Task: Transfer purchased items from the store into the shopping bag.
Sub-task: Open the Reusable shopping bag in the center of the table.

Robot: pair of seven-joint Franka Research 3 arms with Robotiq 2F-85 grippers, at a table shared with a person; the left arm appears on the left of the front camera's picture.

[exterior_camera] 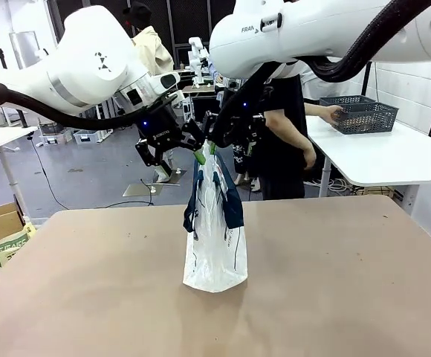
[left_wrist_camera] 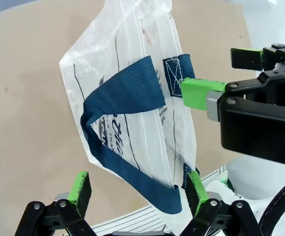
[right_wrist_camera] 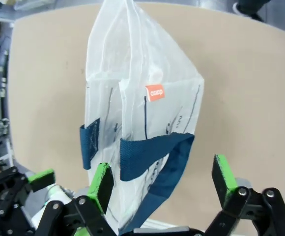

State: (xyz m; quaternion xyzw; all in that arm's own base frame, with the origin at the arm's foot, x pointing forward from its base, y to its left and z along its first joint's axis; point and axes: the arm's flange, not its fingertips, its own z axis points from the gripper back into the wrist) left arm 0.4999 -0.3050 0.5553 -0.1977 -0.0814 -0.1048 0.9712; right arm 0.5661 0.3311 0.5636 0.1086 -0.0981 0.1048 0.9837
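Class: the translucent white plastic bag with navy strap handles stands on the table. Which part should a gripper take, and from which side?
A navy strap handle near the translucent white plastic bag's top, from above: the bag stands upright, its thin walls look limp, and the straps likely give the firmest pinch.

You have bright, even, diffuse light: the shopping bag (exterior_camera: 217,249) casts barely any shadow on the table (exterior_camera: 334,282) around it. Its translucent plastic glows without harsh glare. The white arms (exterior_camera: 89,63) above the bag run close to overexposed. In your wrist views the table edge beyond the bag bows from wide-angle distortion.
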